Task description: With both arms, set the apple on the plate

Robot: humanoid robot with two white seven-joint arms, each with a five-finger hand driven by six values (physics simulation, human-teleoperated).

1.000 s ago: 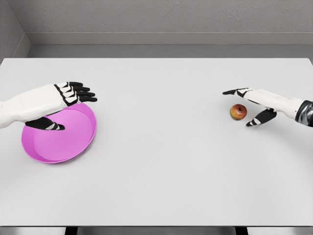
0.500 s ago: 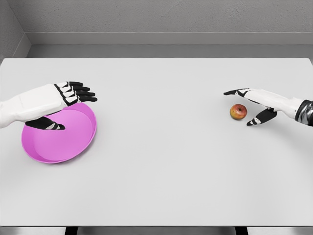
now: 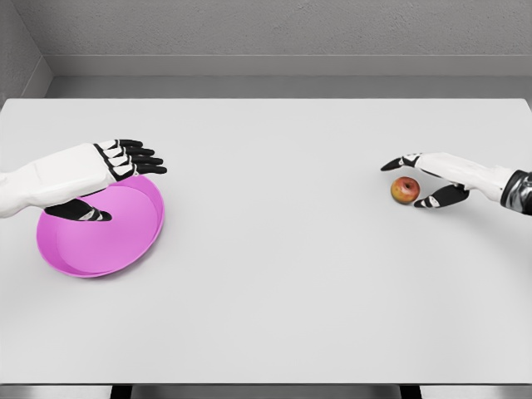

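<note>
A red-yellow apple lies on the white table at the right. My right hand is around it from the right, fingers spread, thumb in front and fingertips behind; the fingers stand close to the apple but do not grip it. A pink plate sits at the left. My left hand hovers over the plate's far rim, open, with its thumb over the plate's inside.
The white table fills the view, with its front edge near the bottom. A grey wall runs behind the far edge.
My right hand's fingers and thumb have drawn in closer around the apple. The left hand, the plate and the apple have stayed almost still.
</note>
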